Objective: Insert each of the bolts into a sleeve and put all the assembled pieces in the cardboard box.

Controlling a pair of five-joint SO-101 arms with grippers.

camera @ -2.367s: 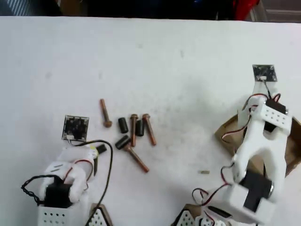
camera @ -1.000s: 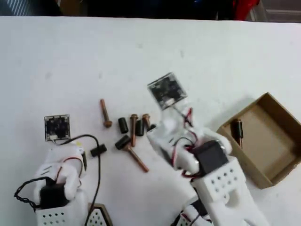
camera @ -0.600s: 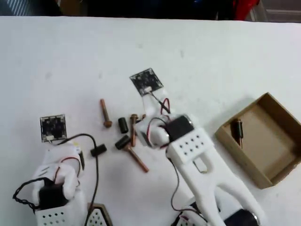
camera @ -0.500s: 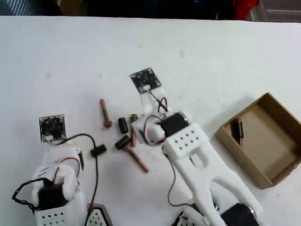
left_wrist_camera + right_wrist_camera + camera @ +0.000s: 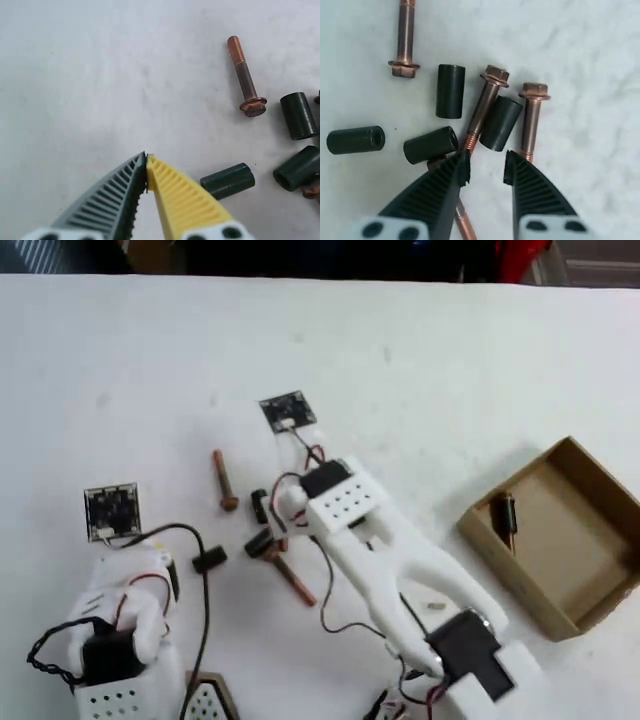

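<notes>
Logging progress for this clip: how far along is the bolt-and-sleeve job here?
Done: one assembled piece lies in the cardboard box. In hand: nothing; the open right gripper hovers over the loose parts. Left: four bolts and four sleeves, unassembled.

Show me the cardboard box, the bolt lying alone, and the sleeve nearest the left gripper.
cardboard box (image 5: 565, 540), high view, bare part of its floor.
lone bolt (image 5: 243, 75), left wrist view, middle of its shaft.
sleeve (image 5: 227, 181), left wrist view, middle of its side.
</notes>
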